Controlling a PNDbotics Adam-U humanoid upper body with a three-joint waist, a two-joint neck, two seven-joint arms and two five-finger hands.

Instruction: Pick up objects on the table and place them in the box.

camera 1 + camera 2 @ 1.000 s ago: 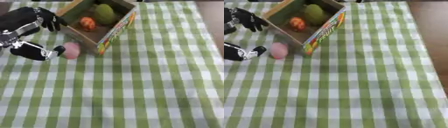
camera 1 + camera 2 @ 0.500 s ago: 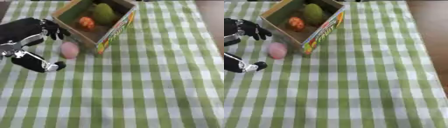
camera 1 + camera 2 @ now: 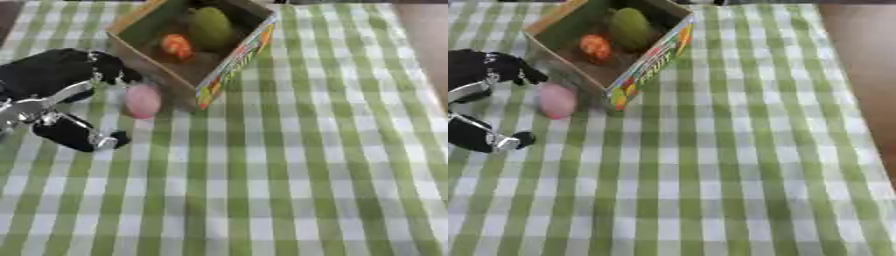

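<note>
1. Black and silver, the left hand [image 3: 54, 97] sits near the table's left edge. Its fingers and thumb are spread apart and hold nothing.
2. Between the fingers and thumb, a pink egg-shaped object [image 3: 142, 100] lies on the green checked tablecloth [image 3: 306, 165]. I cannot tell if they touch it.
3. Just right of the pink thing is the cardboard box [image 3: 229, 66], near the far edge. An orange thing [image 3: 177, 46] and a green fruit [image 3: 211, 27] are inside.
</note>
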